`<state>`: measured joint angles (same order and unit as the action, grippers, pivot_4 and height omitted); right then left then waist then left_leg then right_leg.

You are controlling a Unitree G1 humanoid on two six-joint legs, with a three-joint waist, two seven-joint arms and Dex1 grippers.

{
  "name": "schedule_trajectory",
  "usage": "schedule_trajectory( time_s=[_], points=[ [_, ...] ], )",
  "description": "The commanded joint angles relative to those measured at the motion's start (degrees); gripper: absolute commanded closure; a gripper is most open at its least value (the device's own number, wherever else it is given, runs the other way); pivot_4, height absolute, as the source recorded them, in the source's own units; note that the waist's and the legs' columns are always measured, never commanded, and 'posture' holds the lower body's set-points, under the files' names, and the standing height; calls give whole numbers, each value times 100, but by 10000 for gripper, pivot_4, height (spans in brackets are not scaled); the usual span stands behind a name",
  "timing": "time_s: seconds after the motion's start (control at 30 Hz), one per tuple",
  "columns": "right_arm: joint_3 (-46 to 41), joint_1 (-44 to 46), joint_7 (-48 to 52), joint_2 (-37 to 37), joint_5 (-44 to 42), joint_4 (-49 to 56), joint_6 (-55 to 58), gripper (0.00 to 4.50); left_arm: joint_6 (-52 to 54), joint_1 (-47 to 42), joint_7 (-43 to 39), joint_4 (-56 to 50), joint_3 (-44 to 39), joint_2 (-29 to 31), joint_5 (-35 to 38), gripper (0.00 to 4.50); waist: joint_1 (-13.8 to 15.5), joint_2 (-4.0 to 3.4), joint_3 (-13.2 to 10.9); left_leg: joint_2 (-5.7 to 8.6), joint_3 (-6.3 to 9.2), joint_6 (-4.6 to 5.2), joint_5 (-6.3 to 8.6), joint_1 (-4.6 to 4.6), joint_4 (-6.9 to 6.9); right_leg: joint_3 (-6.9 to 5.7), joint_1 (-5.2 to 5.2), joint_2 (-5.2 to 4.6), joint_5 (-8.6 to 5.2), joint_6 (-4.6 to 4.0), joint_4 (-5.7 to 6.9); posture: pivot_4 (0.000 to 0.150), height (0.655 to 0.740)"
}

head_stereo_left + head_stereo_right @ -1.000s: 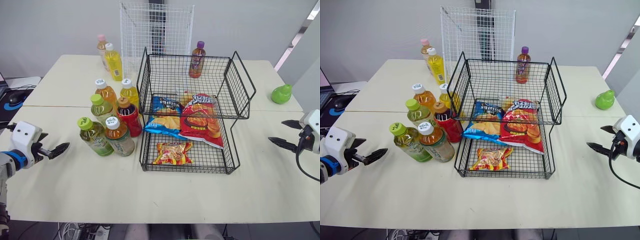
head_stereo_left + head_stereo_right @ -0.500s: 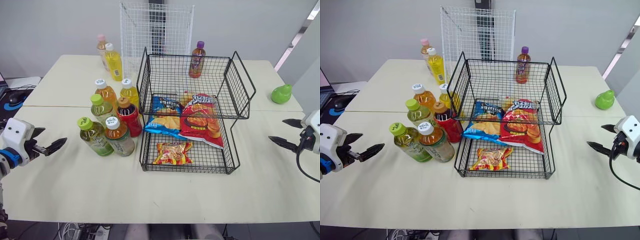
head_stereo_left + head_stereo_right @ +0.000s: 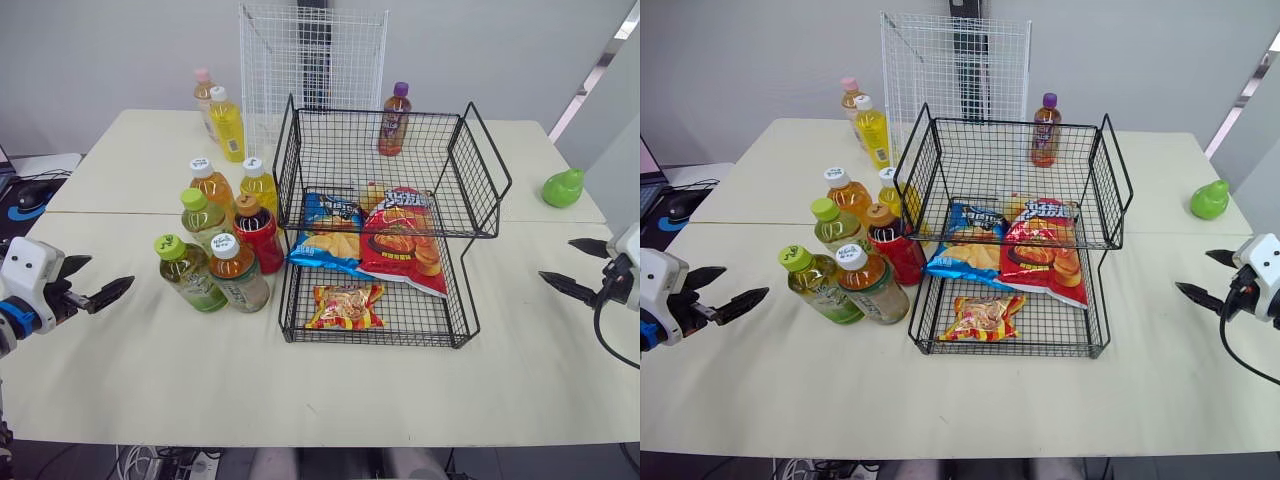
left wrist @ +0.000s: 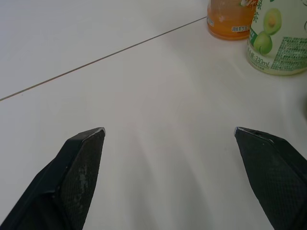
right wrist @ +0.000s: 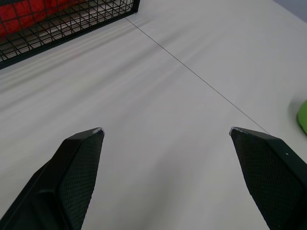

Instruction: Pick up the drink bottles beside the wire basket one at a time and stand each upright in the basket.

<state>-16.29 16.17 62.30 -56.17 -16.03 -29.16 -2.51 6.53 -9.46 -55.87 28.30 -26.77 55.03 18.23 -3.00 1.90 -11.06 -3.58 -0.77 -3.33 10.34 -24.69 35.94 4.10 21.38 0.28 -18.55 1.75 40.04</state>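
A black two-tier wire basket stands mid-table. Just left of it several drink bottles stand upright in a cluster: two with green caps, an orange one, a red one and two more behind. A yellow bottle and a pink-capped one stand farther back. A purple-capped bottle is at the basket's back; I cannot tell whether inside or behind. My left gripper hovers open near the table's left edge, well short of the cluster. My right gripper is open and empty, right of the basket.
Snack bags lie in the basket: a red one, a blue one, and a small one on the lower tier. A white wire grid panel stands behind. A green pear-shaped object sits far right.
My left gripper has risen slightly. My right gripper has barely moved. Bottles and basket have not moved.
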Motion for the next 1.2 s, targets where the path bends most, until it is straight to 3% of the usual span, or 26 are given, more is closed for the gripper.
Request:
schedule_trajectory(
  time_s=[0.03, 0.17, 0.33, 0.5, 0.63, 0.83, 1.03, 1.2],
  points=[
    [-305, -70, -59, -37, -183, 339, -33, 0, 94, -53, -48, -261, -148, 106, 180, 134, 1, 0, 0, 0, 0, 0, 0, 0, 0, 0, 0, 0, 0, 0, 0, 1500, 7360],
    [-637, -252, -127, -87, -499, 971, 286, 0, 189, -86, -53, -323, -121, 121, 221, 134, 4, 0, 0, -1, 1, 0, 0, 0, 0, -1, 0, 0, 0, 0, 0, 1500, 7360],
    [-1618, -773, -305, -252, -1317, 2787, 1419, 0, 337, -127, -89, -410, -80, 130, 253, 134, 16, -1, 0, -1, 7, 0, 0, -2, -1, -3, -1, 0, 0, 0, 2, 1500, 7360],
    [-2297, -735, -398, -648, -2864, 4583, 3174, 0, 477, -137, -126, -457, -75, 151, 262, 134, 21, -2, 1, -7, 9, 0, 0, -1, 0, -3, -2, -1, 0, 0, 3, 1500, 7360],
    [-1486, 504, -375, -966, -3759, 4958, 3661, 0, 674, 26, -150, -713, -236, 163, 378, 134, -33, -2, 1, -12, 7, 0, 0, -1, 1, -2, 0, -4, 0, 0, 2, 1500, 7360],
    [385, 2302, 367, -301, -3526, 4679, 3463, 0, 1278, 943, -82, -1946, -1053, 145, 730, 134, -46, 10, 3, -29, 8, 1, 1, -4, -2, -6, 8, -38, -4, -8, -2, 1500, 7360],
    [1237, 2597, 946, 618, -3310, 4582, 3280, 0, 2938, 2176, 111, -4303, -2531, -107, 1772, 134, 26, 16, 0, -19, 17, 4, 4, -17, -3, -16, 14, -47, -4, -7, -2, 1500, 7360],
    [1414, 2604, 1117, 965, -3012, 4377, 3059, 0, 4260, 2472, 854, -5849, -3239, -452, 3008, 134, 85, 15, 0, -15, 28, 4, 2, -12, 3, -27, 2, -47, -5, -6, -3, 1500, 7360]
  ],
)
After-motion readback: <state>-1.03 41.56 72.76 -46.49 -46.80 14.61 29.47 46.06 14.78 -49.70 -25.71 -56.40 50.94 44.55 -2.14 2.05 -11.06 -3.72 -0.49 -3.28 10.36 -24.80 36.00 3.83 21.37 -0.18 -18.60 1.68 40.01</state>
